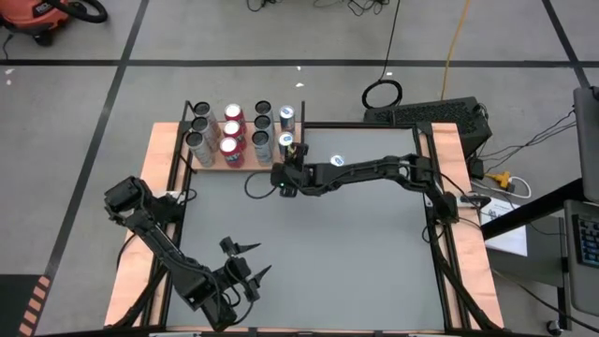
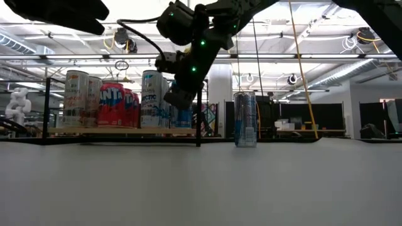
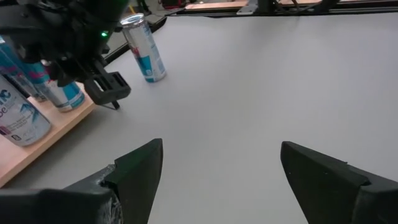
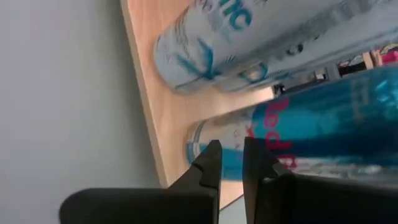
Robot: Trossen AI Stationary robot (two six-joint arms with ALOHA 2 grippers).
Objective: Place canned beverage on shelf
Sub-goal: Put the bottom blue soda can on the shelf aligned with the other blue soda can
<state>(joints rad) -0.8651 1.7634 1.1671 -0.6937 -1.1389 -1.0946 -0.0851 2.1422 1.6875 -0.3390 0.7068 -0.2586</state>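
— Right wrist view first: how do those fingers [image 4: 214, 163] stand?

— Drawn together with only a slit between, nothing in them. Just past the tips is a blue can [image 4: 323, 134] on the shelf [image 4: 163, 106], with a pale one behind it; the frame cuts both cans off.

— And from above?

— The right gripper [image 1: 279, 178] hovers at the shelf's [image 1: 213, 167] near right corner. The left gripper [image 1: 245, 261] waits low on the table's [image 1: 356, 253] left side, fingers spread wide and empty.

— Where's the loose can?

— A blue-and-silver can [image 1: 300, 149] stands upright on the table, just beside the shelf's right end, off the board. The level view has it [image 2: 245, 119] right of a black post.

— Anything hard to make out?

— The right arm covers part of the cans [image 2: 107, 100] in the level view, and the labels are only half legible.

— The room?

— Grey tabletop, grey floor with dark lines, cables, and a red vacuum [image 1: 42, 17] in a far corner.
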